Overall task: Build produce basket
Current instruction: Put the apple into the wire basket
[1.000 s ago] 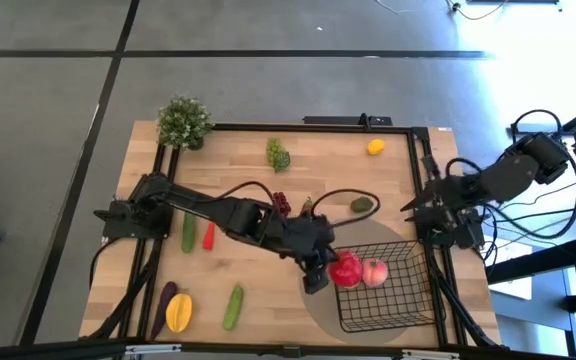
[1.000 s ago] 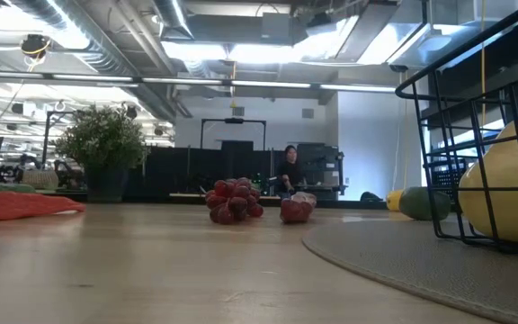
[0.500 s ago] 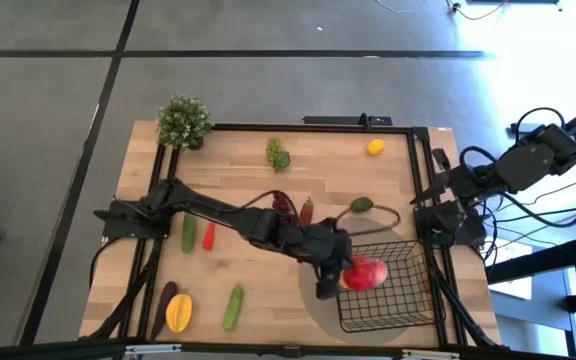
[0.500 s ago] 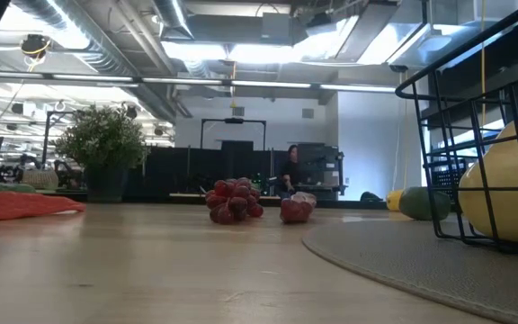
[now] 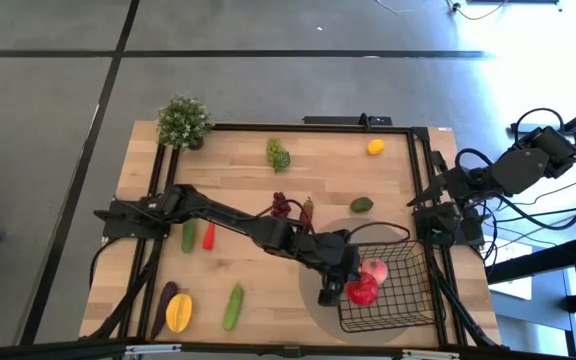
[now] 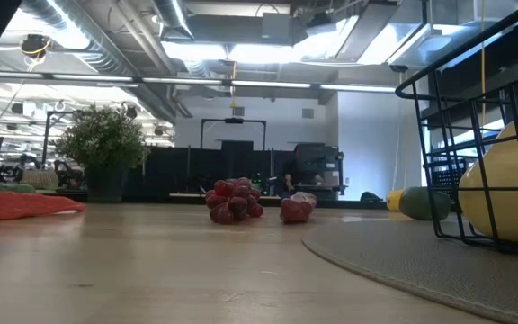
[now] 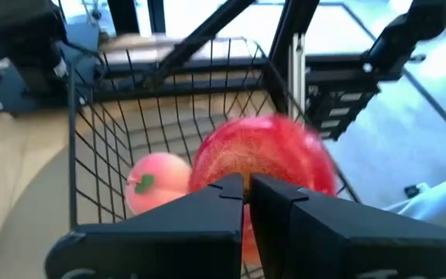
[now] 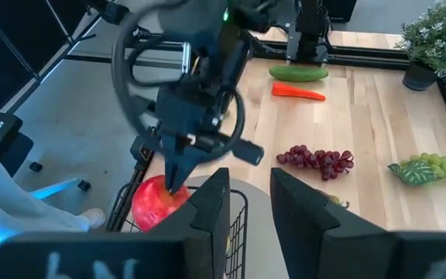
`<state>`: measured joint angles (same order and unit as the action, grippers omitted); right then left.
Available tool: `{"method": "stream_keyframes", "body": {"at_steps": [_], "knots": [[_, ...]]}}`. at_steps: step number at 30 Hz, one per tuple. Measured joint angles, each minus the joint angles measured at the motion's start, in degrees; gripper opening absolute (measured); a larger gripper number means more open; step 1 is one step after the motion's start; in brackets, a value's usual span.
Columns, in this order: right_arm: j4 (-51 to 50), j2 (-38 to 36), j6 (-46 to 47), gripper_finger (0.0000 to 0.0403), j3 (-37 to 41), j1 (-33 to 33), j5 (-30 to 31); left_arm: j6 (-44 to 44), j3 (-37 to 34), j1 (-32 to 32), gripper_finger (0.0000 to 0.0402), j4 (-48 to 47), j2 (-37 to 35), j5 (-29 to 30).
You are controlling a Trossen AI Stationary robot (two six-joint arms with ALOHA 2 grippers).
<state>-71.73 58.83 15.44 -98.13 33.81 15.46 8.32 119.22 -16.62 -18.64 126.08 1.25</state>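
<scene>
The black wire basket (image 5: 400, 300) stands on a round grey mat at the table's near right. A pink peach (image 5: 375, 270) lies inside it. My left gripper (image 5: 352, 284) reaches over the basket's left rim, shut on a red apple (image 5: 361, 293). In the left wrist view the apple (image 7: 263, 164) hangs just past the fingers, with the peach (image 7: 158, 181) lower beside it. My right gripper (image 8: 251, 208) waits open at the table's right edge, high up, with nothing between its fingers. My left gripper has the red apple by its top (image 8: 170, 186). The fingers (image 7: 221, 194) come slanting down from the table's left and meet almost fully there. They hide the exact spot they grip. The apple hangs below them above the basket's left rim.
Loose produce lies on the wood: dark red grapes (image 5: 281, 205), a chili (image 5: 306, 210), an avocado (image 5: 362, 205), a lemon (image 5: 375, 147), green grapes (image 5: 277, 154), cucumber (image 5: 188, 236), carrot (image 5: 208, 236), eggplant (image 5: 165, 299), mango (image 5: 178, 313), a second cucumber (image 5: 233, 305). A potted plant (image 5: 183, 122) stands at the far left.
My left gripper has carried the red apple toward the table's right and near edges and down, rolling its wrist. The apple, which hung at the basket's left rim beside the peach, now hangs lower, still above the basket, nearer than the peach.
</scene>
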Motion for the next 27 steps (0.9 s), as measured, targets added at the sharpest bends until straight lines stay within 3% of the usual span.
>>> {"method": "stream_keyframes", "body": {"at_steps": [8,27], "knots": [[0.02,-0.02,1.02,0.0088,0.0,-0.01,2.06,-0.06,-0.01,0.0,0.0,0.25,4.16,-0.08],[0.06,0.0,1.01,0.0088,0.0,0.0,2.04,-2.91,0.02,0.11,0.0,0.7,6.03,-1.16]]}}
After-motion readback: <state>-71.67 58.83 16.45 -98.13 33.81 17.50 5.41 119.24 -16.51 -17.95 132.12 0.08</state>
